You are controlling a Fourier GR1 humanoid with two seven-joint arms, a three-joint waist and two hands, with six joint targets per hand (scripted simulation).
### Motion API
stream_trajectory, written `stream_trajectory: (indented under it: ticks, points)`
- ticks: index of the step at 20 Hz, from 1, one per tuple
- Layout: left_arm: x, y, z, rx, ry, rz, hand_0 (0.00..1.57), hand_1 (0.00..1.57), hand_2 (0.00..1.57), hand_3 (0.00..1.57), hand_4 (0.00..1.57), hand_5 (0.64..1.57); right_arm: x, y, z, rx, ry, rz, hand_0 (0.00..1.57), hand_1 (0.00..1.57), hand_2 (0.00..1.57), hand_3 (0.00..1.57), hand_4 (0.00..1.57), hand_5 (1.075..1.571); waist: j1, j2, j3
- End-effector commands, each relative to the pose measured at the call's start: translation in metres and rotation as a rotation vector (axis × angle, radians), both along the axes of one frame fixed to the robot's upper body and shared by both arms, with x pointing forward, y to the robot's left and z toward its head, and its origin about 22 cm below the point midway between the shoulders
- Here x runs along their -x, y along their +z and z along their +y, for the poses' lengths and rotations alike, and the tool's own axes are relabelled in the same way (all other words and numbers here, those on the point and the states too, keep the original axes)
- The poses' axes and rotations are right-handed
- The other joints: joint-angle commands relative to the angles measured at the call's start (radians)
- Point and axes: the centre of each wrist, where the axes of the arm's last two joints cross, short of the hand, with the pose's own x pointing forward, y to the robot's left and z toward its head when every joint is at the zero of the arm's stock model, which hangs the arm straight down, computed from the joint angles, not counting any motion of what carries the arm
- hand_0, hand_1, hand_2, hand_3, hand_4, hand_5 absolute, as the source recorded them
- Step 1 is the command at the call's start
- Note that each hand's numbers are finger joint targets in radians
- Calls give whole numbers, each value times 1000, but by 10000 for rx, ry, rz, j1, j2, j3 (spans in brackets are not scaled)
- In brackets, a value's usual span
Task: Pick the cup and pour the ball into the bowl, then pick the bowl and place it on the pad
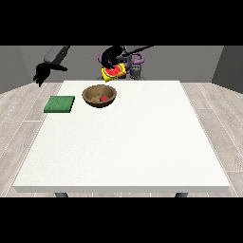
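A yellow cup (114, 72) with a red pattern hangs tilted above the far rim of the wooden bowl (99, 96), its mouth tipped down towards the bowl. The hand at the view's right (110, 57) is curled over the cup from above and holds it. A small reddish ball (102, 98) lies inside the bowl. The green pad (60, 104) lies flat on the table, left of the bowl. The hand at the view's left (42, 73) hangs off the table's far left corner with relaxed fingers and holds nothing.
The white table (128, 142) stretches wide towards the camera in front of the bowl and pad. The robot's torso (135, 70) stands just behind the table's far edge. Grey floor surrounds the table.
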Motion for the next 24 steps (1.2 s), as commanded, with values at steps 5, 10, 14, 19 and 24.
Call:
stream_trajectory:
  ticks: [5, 10, 14, 19, 24]
  points:
    - [-19, 19, 59, 5338, 571, 1039, 148, 148, 1571, 1571, 1005, 1545, 11, -17, 2, -576, -81, 1175, 0, 0, 0, 0, 482, 1561, 1073, -297, -51]
    - [-38, 18, 131, 8517, 1432, 1473, 370, 370, 1571, 1571, 864, 1568, 5, -12, 7, -626, -689, 556, 0, 0, 0, 0, 482, 1561, 1512, 333, -54]
    - [-36, 14, 136, 11571, 703, 3216, 1294, 1294, 1571, 1528, 996, 1564, -10, -3, 24, -616, -528, 159, 0, 0, 0, 0, 236, 1561, 1531, 1101, -70]
    - [-34, -6, 164, 14326, -146, 4053, 959, 959, 932, 634, 862, 1540, -10, -15, 45, -1003, -27, 119, 0, 0, 0, 0, 358, 1569, 1232, 1694, -55]
    - [-38, -23, 182, 17075, -497, 4646, 0, 0, 0, 0, 400, 1548, -24, -10, 77, -967, 942, 54, 0, 0, 0, 0, 421, 1566, 455, 2047, -42]
